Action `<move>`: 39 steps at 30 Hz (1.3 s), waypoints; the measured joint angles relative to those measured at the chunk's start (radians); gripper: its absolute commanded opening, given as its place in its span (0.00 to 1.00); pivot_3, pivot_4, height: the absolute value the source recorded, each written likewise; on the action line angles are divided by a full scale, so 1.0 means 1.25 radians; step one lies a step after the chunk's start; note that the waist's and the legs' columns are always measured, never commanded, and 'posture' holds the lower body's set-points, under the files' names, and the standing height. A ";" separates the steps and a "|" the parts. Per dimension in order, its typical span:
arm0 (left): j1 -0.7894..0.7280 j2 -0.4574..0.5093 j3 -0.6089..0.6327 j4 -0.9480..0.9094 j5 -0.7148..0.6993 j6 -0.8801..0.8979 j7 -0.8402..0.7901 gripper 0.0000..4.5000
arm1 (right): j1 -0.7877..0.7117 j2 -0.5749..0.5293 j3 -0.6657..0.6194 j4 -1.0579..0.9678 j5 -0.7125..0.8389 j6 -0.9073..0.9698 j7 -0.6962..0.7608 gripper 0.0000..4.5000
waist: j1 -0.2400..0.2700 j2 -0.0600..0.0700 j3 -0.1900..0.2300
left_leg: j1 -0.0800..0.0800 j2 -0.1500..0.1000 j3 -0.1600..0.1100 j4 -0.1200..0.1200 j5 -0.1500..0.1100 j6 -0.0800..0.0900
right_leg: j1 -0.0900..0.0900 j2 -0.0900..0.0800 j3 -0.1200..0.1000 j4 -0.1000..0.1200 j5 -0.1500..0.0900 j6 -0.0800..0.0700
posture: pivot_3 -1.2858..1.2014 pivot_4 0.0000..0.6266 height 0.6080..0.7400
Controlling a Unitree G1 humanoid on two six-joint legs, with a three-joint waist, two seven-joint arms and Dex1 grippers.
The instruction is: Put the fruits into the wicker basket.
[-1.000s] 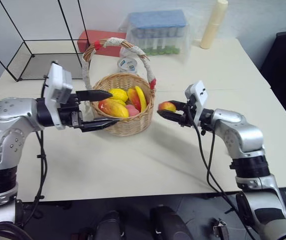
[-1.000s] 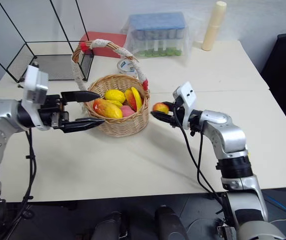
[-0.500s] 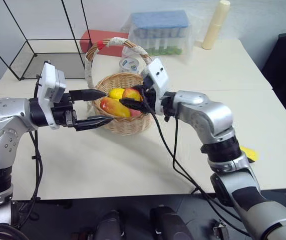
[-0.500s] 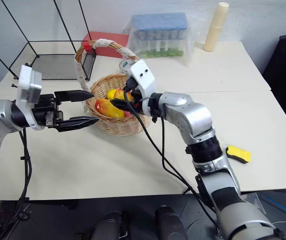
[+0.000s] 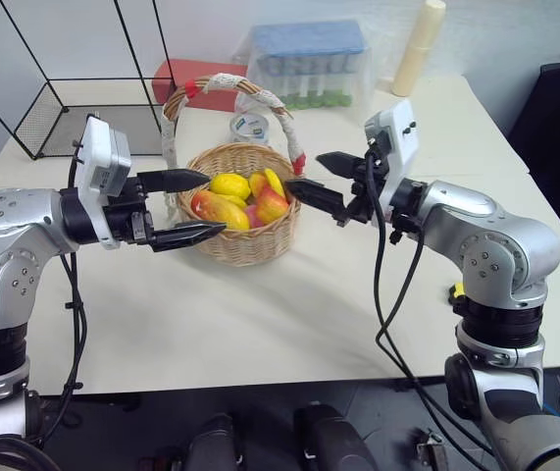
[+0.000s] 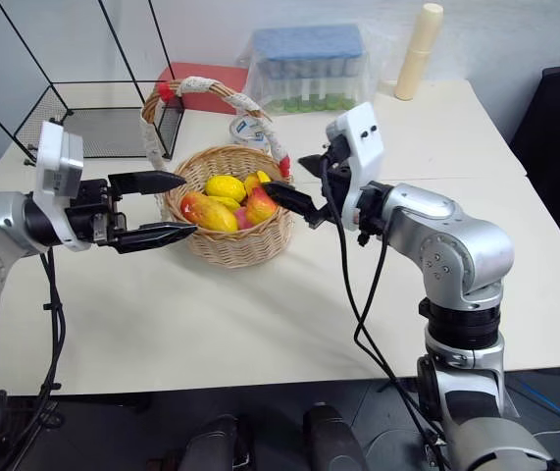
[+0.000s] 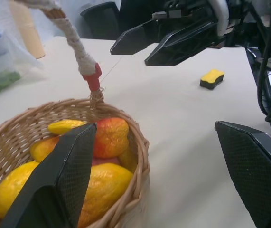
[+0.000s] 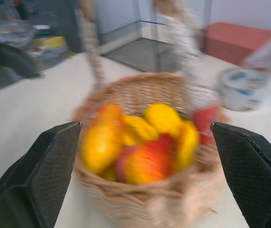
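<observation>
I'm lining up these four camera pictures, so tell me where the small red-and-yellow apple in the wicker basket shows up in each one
Left eye view: apple at the wicker basket's right side, near the right gripper.
Right eye view: same spot.
Left wrist view: against the far rim, below the handle's red end.
Right wrist view: front and centre in the basket.
Shared landmark: the handle's red-wrapped end.

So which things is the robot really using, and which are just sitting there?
Part of the job:
- wicker basket
- fruits in it: apple, mango, yellow fruit
- right gripper, open by the basket
- left gripper, open around the basket's side

Just lying about:
- black wire cage
- red box
- clear box with blue lid
- tape roll
- yellow-and-black piece
</observation>
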 measured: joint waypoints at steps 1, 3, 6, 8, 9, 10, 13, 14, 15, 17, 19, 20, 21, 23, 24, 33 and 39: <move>-0.009 -0.005 -0.005 0.001 0.001 -0.003 -0.002 0.93 | -0.001 0.005 0.003 0.021 -0.018 -0.020 -0.016 1.00 | 0.000 0.000 0.000 | 0.000 0.000 0.000 0.000 0.000 0.000 | 0.000 0.000 0.000 0.000 0.000 0.000 | 0.52 0.24 1.00; -0.020 -0.009 -0.012 0.007 0.002 -0.007 -0.007 0.93 | -0.013 0.038 0.004 0.069 -0.040 -0.049 -0.042 1.00 | -0.003 0.000 0.000 | 0.000 0.000 0.001 0.000 0.000 0.000 | -0.001 0.001 0.000 0.000 0.000 0.000 | 0.52 0.24 1.00; -0.029 -0.013 -0.019 0.031 0.008 -0.014 -0.015 0.93 | -0.052 0.100 0.014 0.153 -0.059 -0.093 -0.070 1.00 | -0.006 0.000 0.000 | 0.000 0.001 0.001 0.000 0.000 -0.001 | -0.002 0.001 0.000 0.002 0.000 -0.001 | 0.52 0.24 1.00; -0.036 -0.018 -0.027 0.033 0.013 -0.016 -0.017 0.93 | -0.083 0.135 0.024 0.208 -0.078 -0.125 -0.080 1.00 | -0.007 0.000 0.000 | 0.000 0.000 0.001 0.000 0.000 -0.001 | -0.002 0.000 0.000 0.002 0.000 -0.001 | 0.52 0.24 1.00; -0.043 -0.022 -0.031 0.034 0.015 -0.019 -0.020 0.93 | -0.097 0.152 0.036 0.238 -0.087 -0.143 -0.083 1.00 | -0.007 0.000 0.000 | 0.000 0.000 0.001 0.000 0.000 -0.001 | -0.002 0.000 0.000 0.002 0.000 -0.001 | 0.52 0.24 1.00; -0.047 -0.023 -0.034 0.035 0.017 -0.021 -0.022 0.93 | -0.104 0.163 0.045 0.259 -0.095 -0.160 -0.084 0.96 | -0.006 0.000 0.000 | 0.000 0.000 0.001 0.000 0.000 -0.001 | -0.002 0.000 0.000 0.002 0.000 -0.001 | 0.52 0.24 1.00; -0.049 -0.025 -0.036 0.043 0.022 -0.023 -0.023 0.93 | -0.112 0.172 0.081 0.343 -0.152 -0.236 -0.088 0.80 | -0.006 0.000 0.000 | 0.000 0.000 0.001 0.000 0.000 0.000 | -0.002 0.000 0.000 0.002 0.000 -0.001 | 0.52 0.24 1.00; -0.049 -0.025 -0.036 0.044 0.022 -0.023 -0.022 0.93 | -0.111 0.171 0.092 0.362 -0.173 -0.258 -0.090 0.73 | -0.005 0.000 0.000 | 0.000 0.000 0.001 0.000 0.000 0.000 | -0.002 0.000 0.000 0.002 0.000 -0.001 | 0.52 0.24 1.00; -0.048 -0.025 -0.036 0.044 0.022 -0.023 -0.022 0.93 | -0.109 0.171 0.104 0.377 -0.191 -0.278 -0.091 0.65 | -0.004 0.000 0.000 | 0.000 0.000 0.001 0.000 0.000 0.000 | -0.002 0.000 0.000 0.002 0.000 -0.001 | 0.52 0.24 1.00; -0.047 -0.025 -0.035 0.043 0.022 -0.023 -0.021 0.93 | -0.103 0.171 0.114 0.383 -0.213 -0.304 -0.092 0.50 | -0.003 0.000 0.000 | 0.000 0.000 0.001 0.000 0.000 0.000 | -0.002 0.000 0.000 0.002 0.000 -0.001 | 0.52 0.24 1.00; -0.041 -0.025 -0.034 0.036 0.020 -0.018 -0.016 0.93 | -0.098 0.171 0.117 0.377 -0.224 -0.323 -0.092 0.35 | -0.002 0.000 0.000 | 0.000 0.000 0.001 0.000 0.000 0.000 | -0.002 0.000 0.000 0.002 0.000 -0.001 | 0.52 0.24 1.00; -0.039 -0.025 -0.033 0.028 0.016 -0.013 -0.014 0.93 | -0.091 0.171 0.117 0.367 -0.226 -0.328 -0.092 0.27 | -0.002 0.000 0.000 | 0.000 0.000 0.001 0.000 0.000 0.000 | -0.002 0.000 0.000 0.002 0.000 -0.001 | 0.52 0.24 1.00; -0.035 -0.025 -0.032 0.023 0.010 -0.010 -0.014 0.93 | -0.078 0.170 0.117 0.350 -0.227 -0.334 -0.091 0.20 | -0.002 0.000 0.000 | 0.000 0.000 0.001 0.000 0.000 -0.001 | -0.002 0.000 0.000 0.002 0.000 -0.001 | 0.52 0.24 1.00; -0.025 -0.026 -0.027 0.017 0.002 -0.004 -0.012 0.93 | -0.049 0.161 0.118 0.311 -0.233 -0.336 -0.091 0.06 | -0.001 0.000 0.000 | 0.000 0.000 0.000 0.000 0.000 -0.001 | -0.002 0.000 0.000 0.002 0.000 -0.001 | 0.52 0.24 1.00; -0.021 -0.028 -0.026 0.015 0.000 -0.003 -0.010 0.93 | -0.033 0.155 0.111 0.289 -0.231 -0.335 -0.092 0.04 | 0.000 0.000 0.000 | 0.000 0.000 0.000 0.000 0.000 -0.001 | -0.002 0.000 0.000 0.002 0.000 -0.001 | 0.52 0.24 1.00; -0.020 -0.067 -0.029 0.019 -0.005 -0.003 0.000 0.93 | 0.078 -0.036 -0.081 0.038 -0.178 -0.297 -0.098 0.04 | 0.012 0.000 0.000 | -0.001 -0.001 0.000 0.000 0.000 0.000 | -0.001 -0.001 -0.001 0.001 0.000 -0.001 | 0.52 0.24 1.00; -0.056 -0.104 -0.065 0.052 0.002 -0.021 -0.027 0.93 | 0.202 -0.231 -0.240 0.062 -0.197 -0.309 -0.072 0.04 | 0.020 0.000 0.000 | 0.001 0.000 0.001 -0.001 0.000 0.000 | 0.001 0.001 0.001 -0.002 0.000 -0.001 | 0.52 0.24 1.00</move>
